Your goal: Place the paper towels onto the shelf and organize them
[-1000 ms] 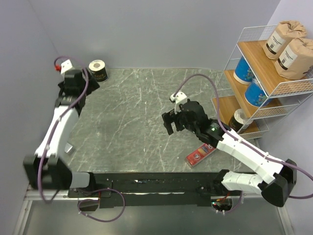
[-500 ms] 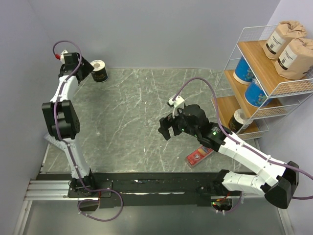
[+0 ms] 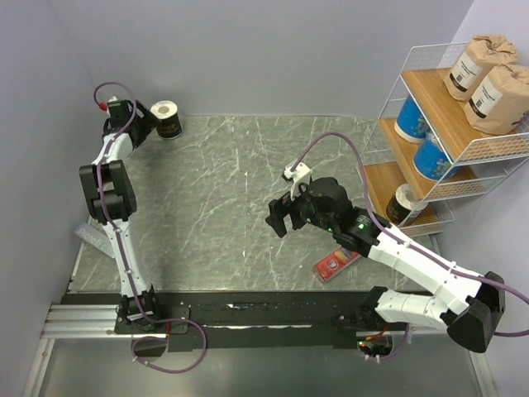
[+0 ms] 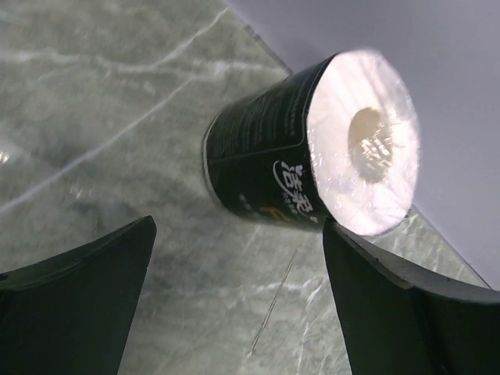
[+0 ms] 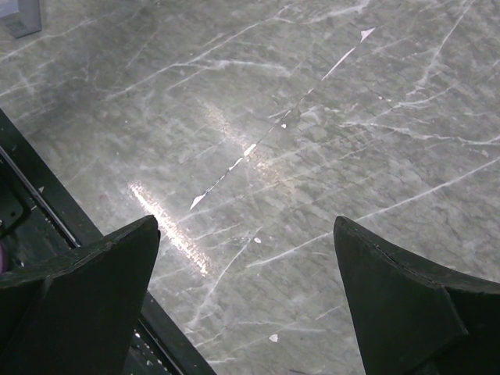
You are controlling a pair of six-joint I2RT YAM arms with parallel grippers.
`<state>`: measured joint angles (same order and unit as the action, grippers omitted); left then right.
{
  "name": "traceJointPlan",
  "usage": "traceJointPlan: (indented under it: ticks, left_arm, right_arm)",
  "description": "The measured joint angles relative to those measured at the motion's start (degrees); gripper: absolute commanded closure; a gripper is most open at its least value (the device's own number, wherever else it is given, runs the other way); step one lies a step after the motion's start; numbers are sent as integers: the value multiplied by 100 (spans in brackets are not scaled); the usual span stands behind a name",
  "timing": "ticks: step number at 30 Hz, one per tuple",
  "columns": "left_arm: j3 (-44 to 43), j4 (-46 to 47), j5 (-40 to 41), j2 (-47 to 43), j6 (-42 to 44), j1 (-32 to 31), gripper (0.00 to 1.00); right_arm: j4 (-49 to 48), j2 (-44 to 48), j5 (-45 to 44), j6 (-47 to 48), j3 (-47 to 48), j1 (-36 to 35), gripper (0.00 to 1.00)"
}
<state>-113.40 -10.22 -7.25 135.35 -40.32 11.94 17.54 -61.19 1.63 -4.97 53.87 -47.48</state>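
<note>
Altogether six rolls show from above. Two brown rolls (image 3: pixel 473 64) (image 3: pixel 500 98) stand side by side on the top tier of the shelf (image 3: pixel 430 93). Two blue rolls (image 3: pixel 411 120) (image 3: pixel 431 155) are on the middle tier, and one black roll (image 3: pixel 402 203) is on the bottom tier. The second black roll, the loose roll (image 3: pixel 168 120), stands upright on the table (image 3: pixel 223 182) at the far left corner, close to the back wall (image 3: pixel 248 50). There is one shelf with three stepped wooden tiers, standing at the table's right edge, and one red box (image 3: pixel 336 262).

Grey-green stone with pale veins covers the table, and plain lilac-grey walls close it in at the back and on both sides. A black rail runs along the near edge.

Reaching to the far corner, the left gripper (image 3: pixel 142 126) has its jaws spread wide. In the wrist view the loose roll sits just ahead of them, unclamped. Whether a fingertip touches it cannot be told. Over bare stone near the middle, the right gripper (image 3: pixel 279 217) hangs with its jaws wide apart, holding nothing.

Flat on the table lies the red box, just under the right forearm, to the left of that arm's base and the shelf. Purple cables loop off both arms.
</note>
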Motion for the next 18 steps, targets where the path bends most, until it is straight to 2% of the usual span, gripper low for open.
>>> traceJointPlan:
  ticks: [9,18]
  left_arm:
    - [229,1150,-531,59,20,37,2]
    - [-249,1294,-603,407,4,35,4]
  right_arm:
    - [-31,-59,-11,37,-2,0,0]
    - [-39,-142,-72,85,-2,0,0]
